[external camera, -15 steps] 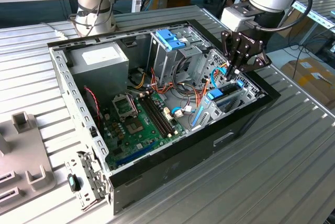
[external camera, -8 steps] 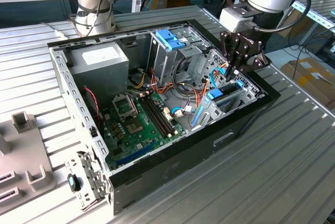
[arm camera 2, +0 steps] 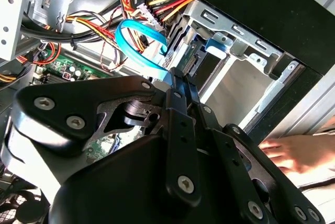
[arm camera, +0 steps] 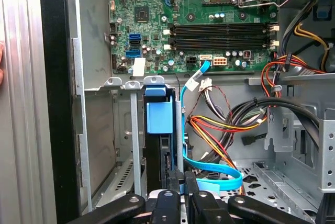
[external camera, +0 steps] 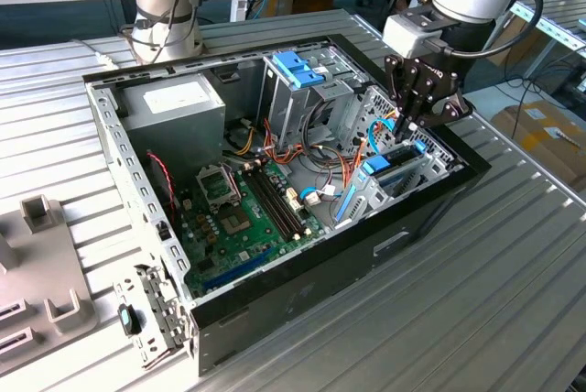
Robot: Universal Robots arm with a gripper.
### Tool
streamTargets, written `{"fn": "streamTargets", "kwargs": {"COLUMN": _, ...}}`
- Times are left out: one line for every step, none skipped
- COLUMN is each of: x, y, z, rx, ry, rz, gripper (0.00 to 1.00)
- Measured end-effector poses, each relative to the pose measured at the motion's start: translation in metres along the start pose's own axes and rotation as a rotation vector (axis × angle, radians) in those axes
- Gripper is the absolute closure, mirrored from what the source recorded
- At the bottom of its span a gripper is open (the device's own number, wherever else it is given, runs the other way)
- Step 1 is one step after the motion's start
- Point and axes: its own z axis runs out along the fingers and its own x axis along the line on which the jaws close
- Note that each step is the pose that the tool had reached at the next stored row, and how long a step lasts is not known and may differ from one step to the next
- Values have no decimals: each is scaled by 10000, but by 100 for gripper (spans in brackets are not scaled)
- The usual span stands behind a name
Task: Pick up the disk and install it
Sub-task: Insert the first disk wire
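Disk [external camera: 380, 167] is standing on edge in the drive cage [external camera: 423, 170], at the exterior view's right, inside the open computer case [external camera: 302, 287]. In the first wrist view its light-blue carrier tab [arm camera: 159, 116] is sitting between the cage's metal guides.

You are looking at pickup done and insertion under way. Full seating: cannot tell.

Gripper [external camera: 403, 128] is hanging right at the disk's upper edge, with its fingers [arm camera: 174, 190] drawn to a narrow slit. A light-blue sliver is showing between them; rail or cable, cannot tell.

A person's hand [arm camera 2: 288, 153] is resting outside the case.
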Motion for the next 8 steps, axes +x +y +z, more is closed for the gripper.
{"fn": "streamTargets", "kwargs": {"x": 0, "y": 0, "z": 0, "rx": 0, "ry": -1, "rz": -1, "gripper": 84}}
{"fn": "streamTargets", "kwargs": {"x": 0, "y": 0, "z": 0, "rx": 0, "ry": 0, "rz": 0, "gripper": 84}}
{"fn": "streamTargets", "kwargs": {"x": 0, "y": 0, "z": 0, "rx": 1, "ry": 0, "rz": 0, "gripper": 84}}
{"fn": "streamTargets", "kwargs": {"x": 0, "y": 0, "z": 0, "rx": 1, "ry": 0, "rz": 0, "gripper": 84}}
{"fn": "streamTargets", "kwargs": {"x": 0, "y": 0, "z": 0, "rx": 1, "ry": 0, "rz": 0, "gripper": 84}}
{"fn": "streamTargets", "kwargs": {"x": 0, "y": 0, "z": 0, "rx": 1, "ry": 0, "rz": 0, "gripper": 84}}
{"fn": "streamTargets", "kwargs": {"x": 0, "y": 1, "z": 0, "rx": 2, "ry": 0, "rz": 0, "gripper": 84}}
{"fn": "streamTargets", "kwargs": {"x": 0, "y": 6, "z": 0, "rx": 13, "ry": -1, "rz": 2, "gripper": 84}}
